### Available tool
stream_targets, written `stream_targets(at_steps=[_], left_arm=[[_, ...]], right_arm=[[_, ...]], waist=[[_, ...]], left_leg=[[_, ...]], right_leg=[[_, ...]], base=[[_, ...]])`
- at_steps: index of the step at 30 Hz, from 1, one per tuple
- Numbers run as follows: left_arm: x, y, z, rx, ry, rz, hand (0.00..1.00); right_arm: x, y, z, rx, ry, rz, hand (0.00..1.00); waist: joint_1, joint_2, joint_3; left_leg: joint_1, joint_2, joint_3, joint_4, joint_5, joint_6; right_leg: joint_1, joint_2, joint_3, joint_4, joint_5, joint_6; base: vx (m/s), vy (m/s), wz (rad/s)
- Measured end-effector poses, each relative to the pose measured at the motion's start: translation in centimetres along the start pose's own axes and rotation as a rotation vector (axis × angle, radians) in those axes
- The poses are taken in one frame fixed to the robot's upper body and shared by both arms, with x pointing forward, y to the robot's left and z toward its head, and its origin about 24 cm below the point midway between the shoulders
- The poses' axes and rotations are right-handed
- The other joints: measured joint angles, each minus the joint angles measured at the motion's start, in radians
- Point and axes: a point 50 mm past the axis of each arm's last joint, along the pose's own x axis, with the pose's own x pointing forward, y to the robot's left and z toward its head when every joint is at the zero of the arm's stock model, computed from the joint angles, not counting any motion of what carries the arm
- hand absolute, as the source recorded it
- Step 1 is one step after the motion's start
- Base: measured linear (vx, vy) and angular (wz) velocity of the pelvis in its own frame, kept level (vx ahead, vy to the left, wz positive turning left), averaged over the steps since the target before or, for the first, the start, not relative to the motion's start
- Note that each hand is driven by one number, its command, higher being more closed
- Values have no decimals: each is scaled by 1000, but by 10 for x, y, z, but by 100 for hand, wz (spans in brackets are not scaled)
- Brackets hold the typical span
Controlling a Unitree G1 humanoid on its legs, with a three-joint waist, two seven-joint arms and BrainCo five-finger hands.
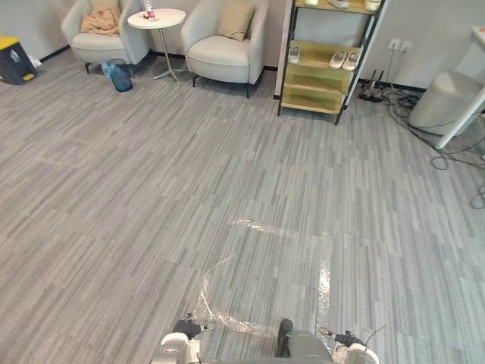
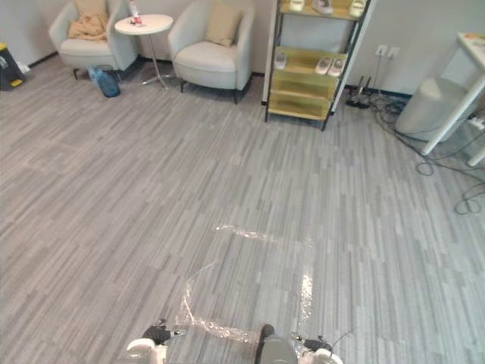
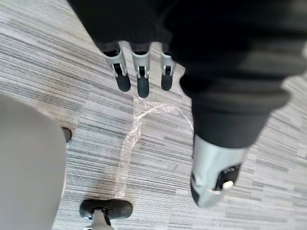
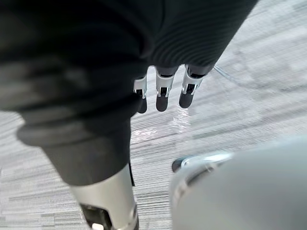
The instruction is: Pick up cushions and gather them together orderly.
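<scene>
A tan cushion [image 1: 236, 19] leans upright against the back of the right-hand pale armchair [image 1: 223, 54] at the far wall. On the left armchair [image 1: 98, 44] rests another tan cushion with a crumpled tan cloth [image 1: 101, 20] in front of it. My left hand [image 3: 139, 79] hangs over the grey floor, fingers straight and holding nothing. My right hand [image 4: 163, 93] hangs the same way, fingers straight and empty. Both hands are far from the armchairs.
A round white side table [image 1: 157, 19] stands between the armchairs, a blue bin [image 1: 120, 76] beside it. A shelf with shoes [image 1: 322, 68] stands further right. Cables [image 1: 455, 152] and a grey round stool [image 1: 451, 102] lie at right. A black-and-yellow box [image 1: 14, 59] sits far left. Clear tape [image 1: 265, 273] marks the floor.
</scene>
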Motion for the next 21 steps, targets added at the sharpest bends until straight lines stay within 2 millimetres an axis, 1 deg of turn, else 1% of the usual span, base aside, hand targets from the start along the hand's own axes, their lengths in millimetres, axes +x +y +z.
stream_targets(at_steps=[1,2,3,4,5,6,7,8,9,10,11,12,13,15,18,19,20,21], left_arm=[[0,1,5,-2,-23,-4,0],[1,1,9,-5,-33,-4,0],[0,-1,10,-17,-43,-10,0],[0,-1,11,-13,-45,-11,0],[0,0,13,-8,-56,-10,0],[0,0,15,2,-67,-12,0],[0,0,16,6,-70,-14,0],[0,-2,19,23,-83,-23,0],[0,-4,20,34,-86,-28,0],[0,-5,19,36,-84,-32,0],[0,-5,20,39,-86,-33,0],[0,-3,20,42,-85,-29,0],[1,0,21,59,-81,-23,0],[1,2,20,70,-73,-17,0],[1,1,16,92,-56,-34,0],[1,-1,15,112,-55,-45,0],[1,-4,13,136,-52,-56,0],[1,-4,13,137,-51,-57,0]], right_arm=[[0,-3,-2,-2,3,-8,0],[0,-5,-2,-3,3,-14,0],[-1,-7,-4,-14,2,-18,0],[-1,-8,-4,-14,4,-21,0],[-1,-8,-5,-13,10,-26,0],[0,-6,-3,-7,7,-24,0],[0,-5,-1,-5,4,-22,0],[0,-3,1,1,-1,-20,0],[0,-4,1,5,0,-24,0],[0,-5,-1,5,4,-26,0],[-1,0,-10,9,29,-17,0],[-2,2,-13,11,35,-12,0],[-3,5,-16,13,44,-6,0],[-3,5,-16,6,45,-6,0],[-2,7,-10,3,22,5,0],[-3,7,-12,2,29,8,0],[-3,6,-16,0,45,9,0],[-3,6,-17,0,45,7,0]], waist=[[-6,-5,6],[-5,12,7],[6,18,16],[7,19,17],[10,15,17],[13,13,17],[15,13,17],[27,12,18],[32,15,15],[33,22,12],[53,2,2],[53,-2,-12],[50,-29,-25],[53,-38,-27],[56,-31,-27],[55,-25,-23],[51,-24,-22],[50,-23,-23]], left_leg=[[-121,30,-25,261,16,-25],[-176,53,-27,385,49,-59],[-249,94,-7,560,112,-52],[-260,100,-2,589,108,-51],[-300,91,17,599,51,-10],[-342,61,21,530,11,3],[-354,49,24,491,5,3],[-377,16,38,317,4,10],[-373,-10,30,113,54,-6],[-368,-13,18,29,90,-15],[-340,-35,16,-29,180,18],[-337,-48,15,-43,176,21],[-336,-61,35,-33,165,55],[-314,-67,64,-18,137,77],[-208,-79,76,-88,126,94],[-150,-78,74,-131,121,102],[-102,-80,62,-164,120,104],[-97,-79,59,-168,120,104]], right_leg=[[36,4,-28,-25,-14,-1],[65,18,-40,-38,-22,-9],[123,38,-46,-59,-41,-24],[141,41,-45,-65,-46,-28],[188,40,-39,-88,-60,-33],[210,32,-31,-112,-59,-36],[216,28,-28,-118,-59,-34],[227,16,-11,-130,-66,-23],[241,12,-3,-145,-74,-7],[246,20,2,-151,-78,2],[268,16,45,-168,-83,28],[272,5,45,-181,-82,33],[282,-14,47,-185,-86,46],[286,-29,74,-158,-89,50],[233,-49,93,54,-103,79],[183,-69,75,201,-107,112],[155,-100,6,294,-133,112],[148,-107,-12,306,-139,109]], base=[[218,-241,31],[294,-244,33],[243,-102,19],[318,-107,15],[356,-84,0],[289,-69,-7],[315,13,-35],[271,83,-41],[320,106,-40],[313,121,-44],[275,94,-30],[394,107,-30],[335,71,-8],[415,115,-31],[283,103,-32],[244,56,7],[245,31,15],[250,-39,35]])
